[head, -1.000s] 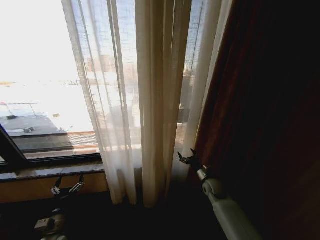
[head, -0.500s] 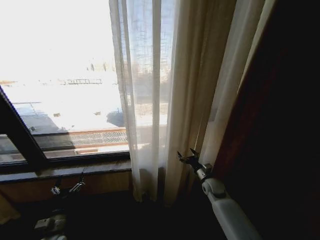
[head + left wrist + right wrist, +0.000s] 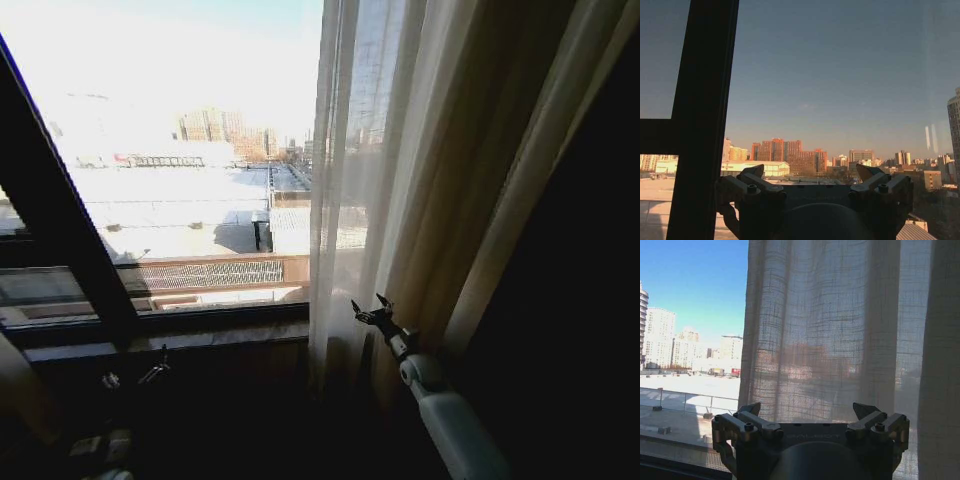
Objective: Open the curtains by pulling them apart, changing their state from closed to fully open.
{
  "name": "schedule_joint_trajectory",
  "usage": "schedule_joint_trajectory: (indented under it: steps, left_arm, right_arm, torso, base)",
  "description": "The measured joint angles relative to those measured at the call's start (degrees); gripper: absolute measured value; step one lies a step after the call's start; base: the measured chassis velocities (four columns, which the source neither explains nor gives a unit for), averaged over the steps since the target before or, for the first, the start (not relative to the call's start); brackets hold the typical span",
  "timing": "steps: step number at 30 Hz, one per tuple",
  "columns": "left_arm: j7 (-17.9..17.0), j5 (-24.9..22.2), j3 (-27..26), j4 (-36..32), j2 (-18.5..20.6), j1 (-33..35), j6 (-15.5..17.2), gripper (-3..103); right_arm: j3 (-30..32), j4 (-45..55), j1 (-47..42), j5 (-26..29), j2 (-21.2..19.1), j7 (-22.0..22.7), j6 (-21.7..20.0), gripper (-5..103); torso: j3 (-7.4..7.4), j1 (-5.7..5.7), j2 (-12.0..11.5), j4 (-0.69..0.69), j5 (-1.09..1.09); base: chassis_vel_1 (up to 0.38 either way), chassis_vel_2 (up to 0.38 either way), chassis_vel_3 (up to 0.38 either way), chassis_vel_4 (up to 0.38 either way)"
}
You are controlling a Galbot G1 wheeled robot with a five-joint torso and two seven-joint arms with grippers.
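The window (image 3: 180, 200) takes up the left and middle of the head view, its glass bare and bright, with rooftops and distant buildings beyond and a dark frame bar (image 3: 70, 210) slanting across it. To the right of the glass hang the curtains (image 3: 400, 180), bunched together into a narrow band of sheer white-to-cream cloth with deep vertical pleats; light comes through the thinner folds near the glass, where the weave shows as a fine grid, while the thicker folds farther right look creamy and dense. Beside them on the far right is a dark drape (image 3: 570, 300). The window sill (image 3: 200, 335) runs along below the glass. The right gripper (image 3: 368, 310) is raised at the lower part of the curtains, close in front of the folds, its jaws spread apart with nothing between them; in the right wrist view its fingers (image 3: 750, 412) stand wide against the sheer cloth. The left gripper (image 3: 135, 378) sits low by the sill, facing the bare glass, its jaws likewise spread and empty.
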Motion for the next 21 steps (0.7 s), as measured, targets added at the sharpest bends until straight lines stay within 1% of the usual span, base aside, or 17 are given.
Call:
schedule_joint_trajectory:
  steps: [1,2,4,9,14,21]
  left_arm:
    - [0.0,0.0,0.0,0.0,0.0,0.0,0.0,100]
    - [0.0,0.0,0.0,0.0,0.0,0.0,0.0,100]
    - [0.0,0.0,0.0,0.0,0.0,0.0,0.0,100]
    - [0.1,0.0,0.0,0.0,0.0,0.0,0.0,100]
    - [0.1,0.0,0.0,0.0,0.0,0.0,0.0,100]
    - [0.0,0.0,0.0,0.0,0.0,0.0,0.0,100]
  right_arm:
    - [0.0,0.0,0.0,0.0,0.0,0.0,0.0,100]
    - [0.1,-0.3,0.0,0.1,0.0,-1.6,0.5,100]
    - [0.1,-0.7,0.1,-0.2,0.1,-3.1,1.1,100]
    - [-0.3,-0.9,0.1,0.2,0.5,-4.4,1.7,100]
    - [-1.0,-0.9,0.1,0.4,0.9,-4.7,2.5,100]
    - [-1.5,-0.6,0.0,0.5,1.2,-3.5,3.3,100]
  torso:
    - [0.0,0.0,0.0,0.0,0.0]
    - [0.01,-0.01,0.0,-0.03,0.04]
    - [0.01,-0.01,0.0,-0.06,0.09]
    - [0.01,-0.01,0.0,-0.05,0.05]
    - [0.0,-0.02,0.0,-0.02,-0.01]
    - [0.01,-0.02,0.0,-0.02,0.02]
  base:
    - [0.0,0.0,0.0,0.0]
    - [0.0,0.0,0.0,0.0]
    - [-0.033,-0.034,0.021,0.024]
    - [-0.065,-0.037,0.06,0.028]
    - [-0.021,0.059,0.018,-0.064]
    - [-0.047,0.143,0.046,-0.137]
